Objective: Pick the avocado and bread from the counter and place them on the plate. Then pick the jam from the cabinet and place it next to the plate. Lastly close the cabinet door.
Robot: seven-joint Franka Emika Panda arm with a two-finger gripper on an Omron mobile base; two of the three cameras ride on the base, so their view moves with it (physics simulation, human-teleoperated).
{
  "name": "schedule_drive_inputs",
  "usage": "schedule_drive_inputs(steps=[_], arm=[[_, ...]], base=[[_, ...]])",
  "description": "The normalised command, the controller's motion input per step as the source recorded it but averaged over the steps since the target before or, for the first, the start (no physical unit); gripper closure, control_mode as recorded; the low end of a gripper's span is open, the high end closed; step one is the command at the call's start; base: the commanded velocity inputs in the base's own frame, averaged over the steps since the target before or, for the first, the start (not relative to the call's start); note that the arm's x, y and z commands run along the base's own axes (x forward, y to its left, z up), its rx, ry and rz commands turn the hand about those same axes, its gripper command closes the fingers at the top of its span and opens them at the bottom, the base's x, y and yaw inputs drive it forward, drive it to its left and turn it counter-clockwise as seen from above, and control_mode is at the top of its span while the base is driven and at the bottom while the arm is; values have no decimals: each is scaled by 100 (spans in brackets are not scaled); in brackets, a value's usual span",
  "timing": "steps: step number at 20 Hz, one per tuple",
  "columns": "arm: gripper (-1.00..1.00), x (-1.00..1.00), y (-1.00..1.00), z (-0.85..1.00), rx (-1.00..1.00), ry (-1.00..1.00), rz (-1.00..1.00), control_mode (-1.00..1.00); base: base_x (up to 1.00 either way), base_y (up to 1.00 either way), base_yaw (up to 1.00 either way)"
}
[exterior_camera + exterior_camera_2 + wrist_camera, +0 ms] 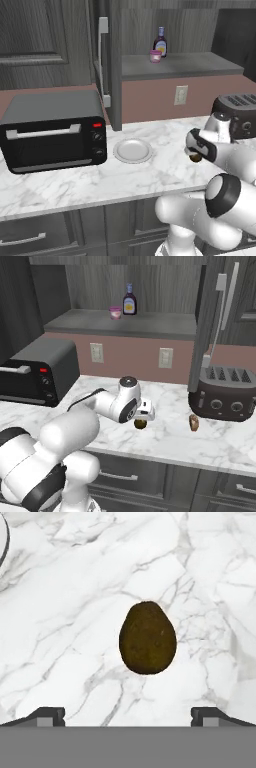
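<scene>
The gripper (128, 714), jaws wide and empty, hangs above the avocado (147, 638) lying on the marble worktop (75, 180) right of the plate (133, 150), so the first pick looks underway: descend straight, then close.

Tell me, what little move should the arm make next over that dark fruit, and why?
Probably a straight descent. In the hand view the avocado lies on the marble counter centred between the two fingers, which stand wide open and do not touch it. The right base view shows the gripper just above the fruit. Lowering until the fingers flank it would set up the grasp.
</scene>
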Motion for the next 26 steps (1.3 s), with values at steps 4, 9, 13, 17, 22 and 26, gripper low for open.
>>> schedule_drive_inputs(steps=[4,9,13,17,22,26], arm=[[-100,25,-9,-25,0,0,0,-100],[-100,29,-9,-24,0,0,0,-100],[-100,26,-8,-21,0,0,0,-100],[-100,25,-9,-19,0,0,0,-100],[-100,13,-6,-15,0,0,0,-100],[-100,5,-3,-15,0,0,0,-100]], base=[[0,0,0],[0,0,0],[0,0,0],[0,0,0],[0,0,0],[0,0,0]])
